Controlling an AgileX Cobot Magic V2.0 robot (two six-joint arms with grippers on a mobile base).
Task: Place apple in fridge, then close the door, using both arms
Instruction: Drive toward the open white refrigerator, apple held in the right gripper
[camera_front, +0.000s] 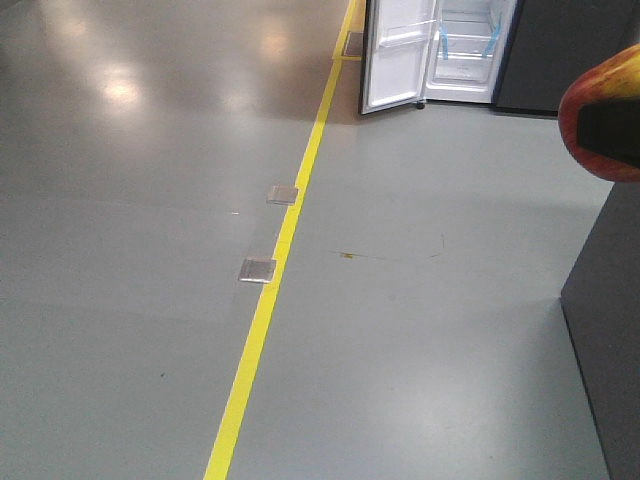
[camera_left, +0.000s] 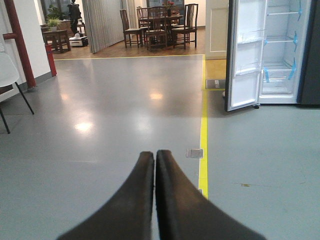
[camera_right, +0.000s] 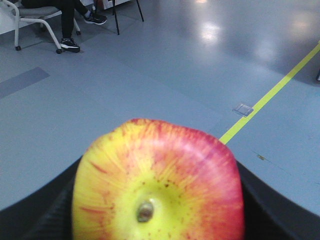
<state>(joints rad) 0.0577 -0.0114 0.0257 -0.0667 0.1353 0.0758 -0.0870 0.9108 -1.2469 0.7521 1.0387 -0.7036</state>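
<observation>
A red and yellow apple (camera_right: 160, 185) fills the right wrist view, its stem end facing the camera, with my right gripper (camera_right: 158, 200) shut on it from both sides. The same apple (camera_front: 595, 110) shows at the right edge of the front view, a black finger across it. The fridge (camera_front: 470, 45) stands far ahead with its white inside and blue tape strips showing, and its door (camera_front: 398, 50) swung open to the left. In the left wrist view the fridge (camera_left: 282, 50) and door (camera_left: 245, 55) are at the upper right. My left gripper (camera_left: 154, 155) is shut on nothing, above the floor.
A yellow floor line (camera_front: 285, 250) runs toward the fridge, with two metal floor plates (camera_front: 258, 270) beside it. A dark cabinet side (camera_front: 610, 320) stands at the right. Dining chairs and a table (camera_left: 160, 22) are far off, and a seated person's legs (camera_right: 67, 25) are at the right wrist view's top left.
</observation>
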